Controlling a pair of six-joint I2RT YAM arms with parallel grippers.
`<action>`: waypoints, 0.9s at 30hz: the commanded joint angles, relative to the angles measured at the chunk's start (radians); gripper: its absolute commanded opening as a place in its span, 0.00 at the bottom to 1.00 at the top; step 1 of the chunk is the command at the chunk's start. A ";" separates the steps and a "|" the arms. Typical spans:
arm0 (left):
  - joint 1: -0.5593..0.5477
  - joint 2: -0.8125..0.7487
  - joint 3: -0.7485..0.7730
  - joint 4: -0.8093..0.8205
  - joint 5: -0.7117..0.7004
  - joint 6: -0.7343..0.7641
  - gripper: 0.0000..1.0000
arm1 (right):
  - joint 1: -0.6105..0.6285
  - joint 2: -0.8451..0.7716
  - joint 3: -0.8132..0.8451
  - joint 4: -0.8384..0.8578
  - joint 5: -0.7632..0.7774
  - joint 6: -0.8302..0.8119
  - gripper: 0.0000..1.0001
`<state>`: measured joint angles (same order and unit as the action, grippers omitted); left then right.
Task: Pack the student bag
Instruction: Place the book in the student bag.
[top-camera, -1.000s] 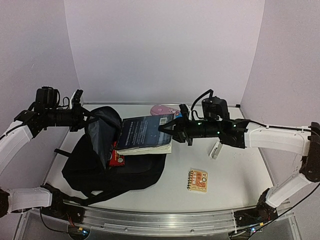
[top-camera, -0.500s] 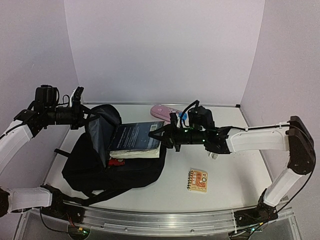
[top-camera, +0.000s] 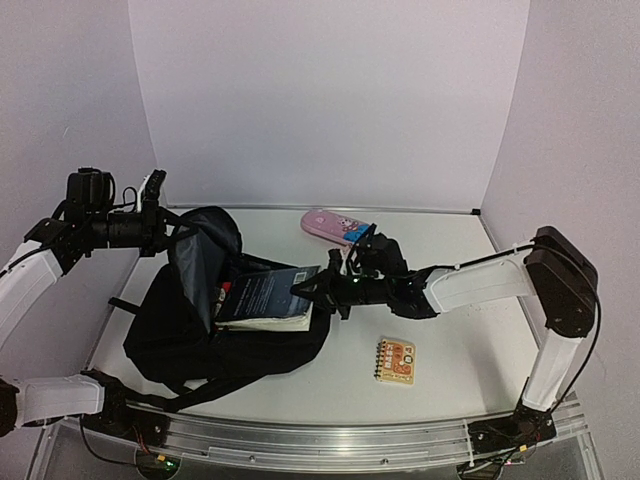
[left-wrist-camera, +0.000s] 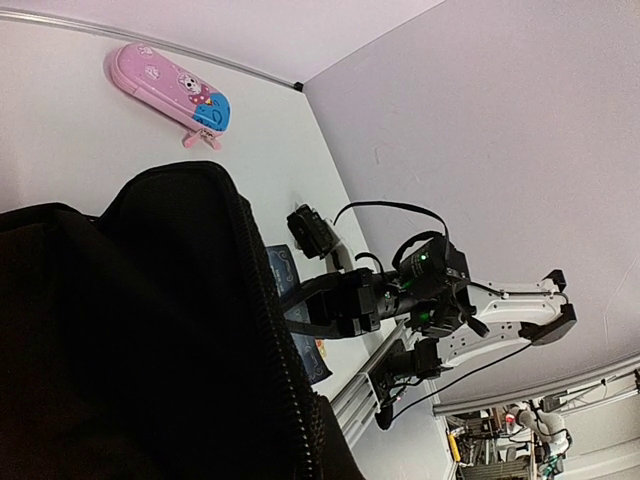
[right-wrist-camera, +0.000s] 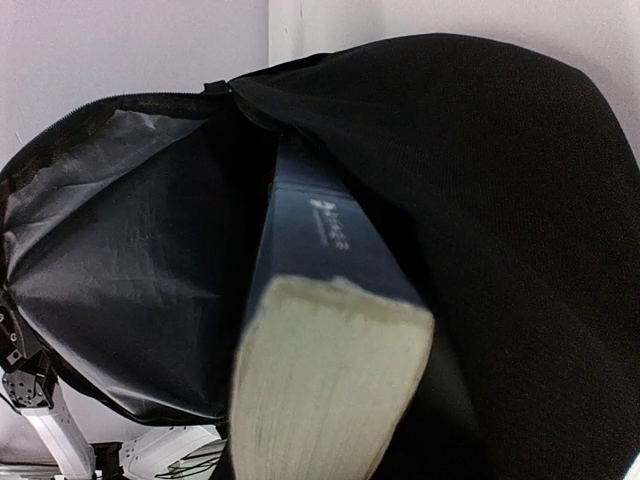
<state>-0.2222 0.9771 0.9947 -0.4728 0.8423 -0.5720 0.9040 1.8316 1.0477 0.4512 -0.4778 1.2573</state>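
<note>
The black student bag (top-camera: 190, 345) lies at the left of the table with its mouth facing right. My left gripper (top-camera: 163, 228) is shut on the bag's top flap (top-camera: 205, 240) and holds it raised; its fingers are hidden behind black fabric (left-wrist-camera: 120, 330) in the left wrist view. My right gripper (top-camera: 308, 290) is shut on a dark-blue book (top-camera: 265, 295) whose far half lies inside the bag's mouth. In the right wrist view the book (right-wrist-camera: 320, 260) points into the grey lining (right-wrist-camera: 140, 270), its page edge (right-wrist-camera: 320, 400) nearest; the fingers are hidden.
A pink pencil case (top-camera: 335, 226) lies at the back centre and also shows in the left wrist view (left-wrist-camera: 170, 85). A small orange spiral notepad (top-camera: 395, 360) lies on the table right of the bag. A metal rail (top-camera: 320, 440) runs along the near edge.
My right gripper has moved left and down with the book, which has gone deeper into the bag's mouth. My left gripper has kept the flap raised in place.
</note>
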 joint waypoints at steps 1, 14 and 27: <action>0.005 -0.020 0.086 0.108 0.065 0.026 0.00 | 0.010 0.030 0.087 0.135 -0.031 -0.040 0.00; 0.004 0.040 0.066 0.105 0.101 0.040 0.00 | 0.096 0.386 0.534 0.038 -0.059 -0.144 0.03; 0.004 0.049 0.008 0.135 0.094 0.044 0.00 | 0.136 0.533 0.743 0.010 -0.059 -0.195 0.42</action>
<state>-0.2222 1.0500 0.9931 -0.4339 0.9235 -0.5494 1.0332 2.4088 1.7463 0.3991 -0.5309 1.1100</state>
